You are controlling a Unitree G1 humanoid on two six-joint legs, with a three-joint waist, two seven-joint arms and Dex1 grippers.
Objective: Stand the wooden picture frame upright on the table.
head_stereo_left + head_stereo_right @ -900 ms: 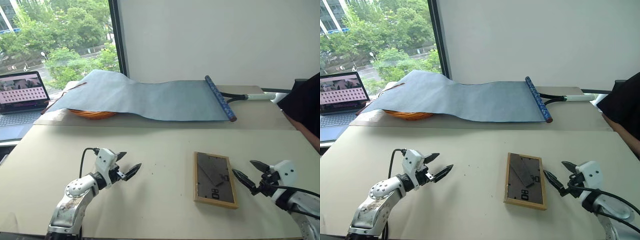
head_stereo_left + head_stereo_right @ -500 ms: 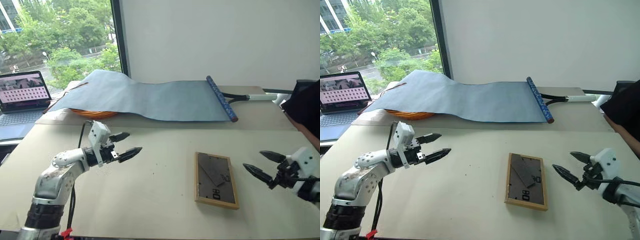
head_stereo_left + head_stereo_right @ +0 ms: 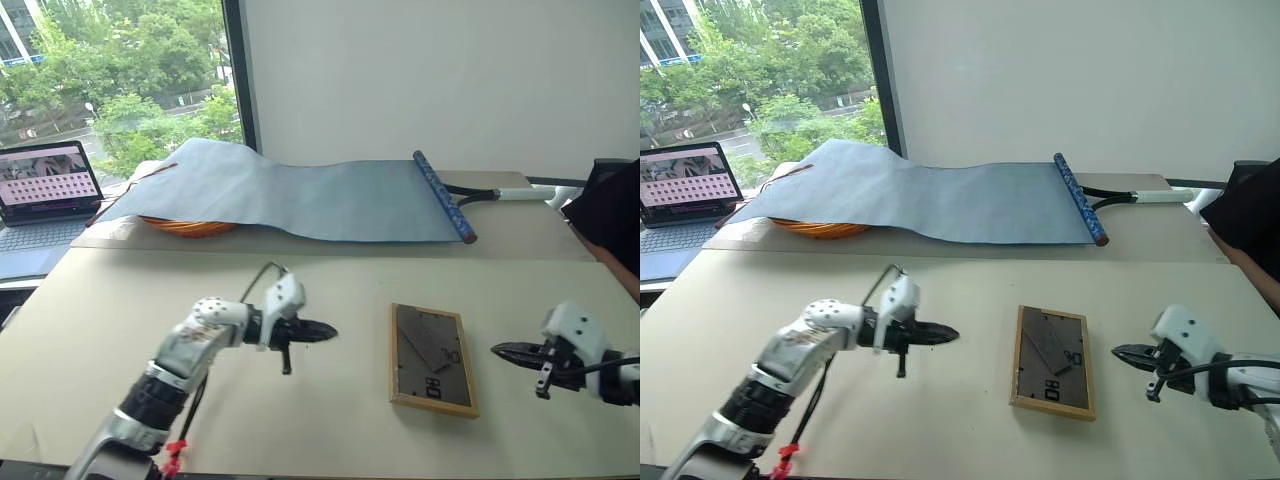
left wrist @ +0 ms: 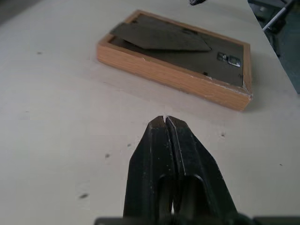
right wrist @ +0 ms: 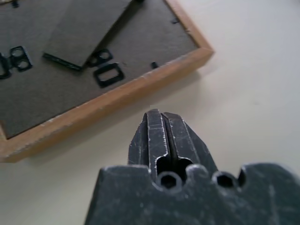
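The wooden picture frame (image 3: 432, 358) is lying face down on the worktop (image 3: 330, 430), easel leg up, between your two tools. The left tool (image 3: 322, 331) and right tool (image 3: 503, 350) are both pressed fully shut, gripping nothing, each pointing at a long edge. You are needing them parted before pinching an edge; lift one side gently so it is not sliding.

The wooden picture frame (image 3: 432, 359) is laid flat, dark back panel upward, easel leg folded, on the table (image 3: 330, 420).
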